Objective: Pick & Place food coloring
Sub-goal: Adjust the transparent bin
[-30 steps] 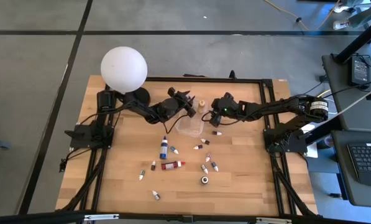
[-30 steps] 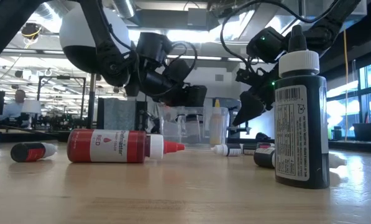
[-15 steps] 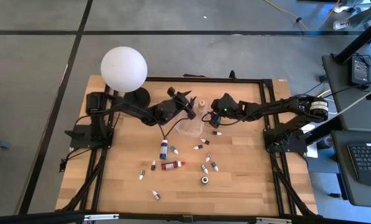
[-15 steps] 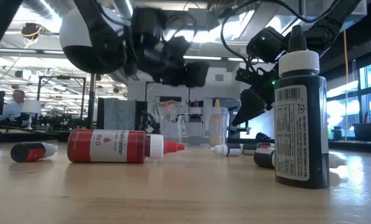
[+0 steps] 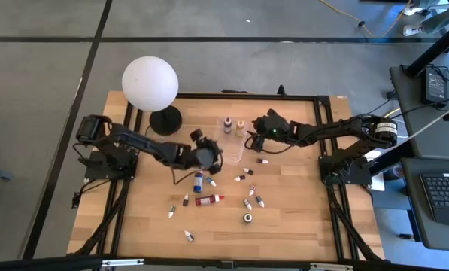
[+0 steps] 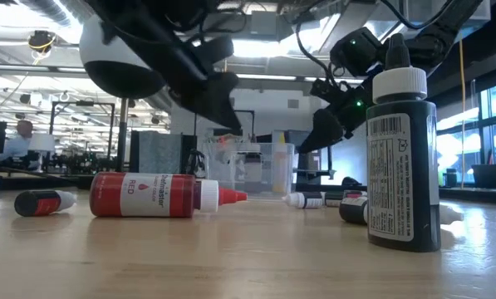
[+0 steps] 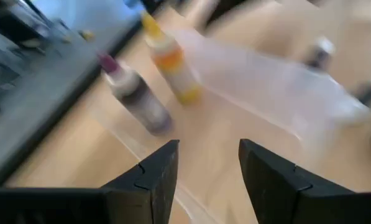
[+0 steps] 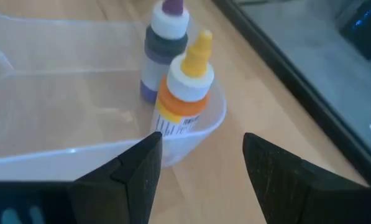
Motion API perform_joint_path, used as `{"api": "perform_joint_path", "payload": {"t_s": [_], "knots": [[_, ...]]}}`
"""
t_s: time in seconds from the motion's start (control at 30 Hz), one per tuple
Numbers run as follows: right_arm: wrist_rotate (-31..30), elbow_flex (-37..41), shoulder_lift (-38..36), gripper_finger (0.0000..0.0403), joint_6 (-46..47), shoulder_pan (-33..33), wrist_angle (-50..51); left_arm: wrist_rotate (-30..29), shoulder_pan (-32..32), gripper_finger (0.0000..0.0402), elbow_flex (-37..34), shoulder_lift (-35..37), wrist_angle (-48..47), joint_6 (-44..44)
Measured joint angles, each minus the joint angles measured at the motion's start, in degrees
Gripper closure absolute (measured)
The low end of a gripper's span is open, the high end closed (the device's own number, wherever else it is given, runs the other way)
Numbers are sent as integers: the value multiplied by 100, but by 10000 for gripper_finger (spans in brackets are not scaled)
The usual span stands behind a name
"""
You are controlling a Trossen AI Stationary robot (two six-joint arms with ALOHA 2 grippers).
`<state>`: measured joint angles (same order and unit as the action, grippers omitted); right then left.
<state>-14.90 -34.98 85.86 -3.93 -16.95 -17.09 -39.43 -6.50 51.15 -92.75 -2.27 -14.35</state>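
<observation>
Two food coloring bottles stand upright in the far end of the clear plastic box (image 5: 229, 153): a purple one (image 8: 162, 46) and an orange one (image 8: 185, 87). Several more lie or stand loose on the wood nearer the front, among them a red one (image 5: 209, 199) on its side and a blue one (image 5: 198, 181) on its side. My left gripper (image 5: 212, 158) hangs open and empty over the table at the box's left near corner, above the blue bottle. My right gripper (image 5: 254, 131) is open and empty just right of the box's far end, pointing at the two bottles.
A big white globe lamp (image 5: 150, 83) stands at the table's far left. A dark upright bottle (image 6: 401, 158) and the red one (image 6: 148, 195) sit close to the low camera. A black frame (image 5: 322, 102) rims the table. Bare wood lies along the near edge.
My left gripper has drawn back from the box's far end toward the table's near left, turning as it went. The purple bottle it had covered now shows standing beside the orange one. My right gripper has stayed where it was.
</observation>
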Motion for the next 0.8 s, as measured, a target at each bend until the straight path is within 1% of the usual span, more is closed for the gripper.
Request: {"api": "perform_joint_path", "payload": {"t_s": [0.1,0.17,0.23,0.33,0.37,0.4,0.43,0.53,0.67,0.8], "knots": [[1,0,0,176,-85,-90,-8,-11,-373,237,1,13,-456,-503],[-1,0,0,176,-86,-144,-2,-209,-571,236,-2,19,-816,-763],[0,0,0,176,-87,-194,8,-627,-717,234,-2,35,-1147,-990],[-8,0,0,176,-87,-232,0,-1543,-826,233,-2,35,-1699,-1380],[-37,0,0,176,-85,-234,-13,-1772,-820,233,-2,35,-1897,-1547],[-48,0,0,176,-83,-234,-31,-1856,-781,234,1,35,-2071,-1741],[-47,0,0,176,-83,-234,-45,-1797,-717,235,1,27,-2223,-1933],[-47,0,0,176,-28,-234,-43,-1291,-497,237,-11,-16,-2538,-2301],[-47,-3,0,176,92,-234,55,-1287,-270,236,-59,-218,-2440,-2392],[-47,-7,0,176,117,-234,272,-1146,-69,233,-58,-552,-2120,-2376]]}}
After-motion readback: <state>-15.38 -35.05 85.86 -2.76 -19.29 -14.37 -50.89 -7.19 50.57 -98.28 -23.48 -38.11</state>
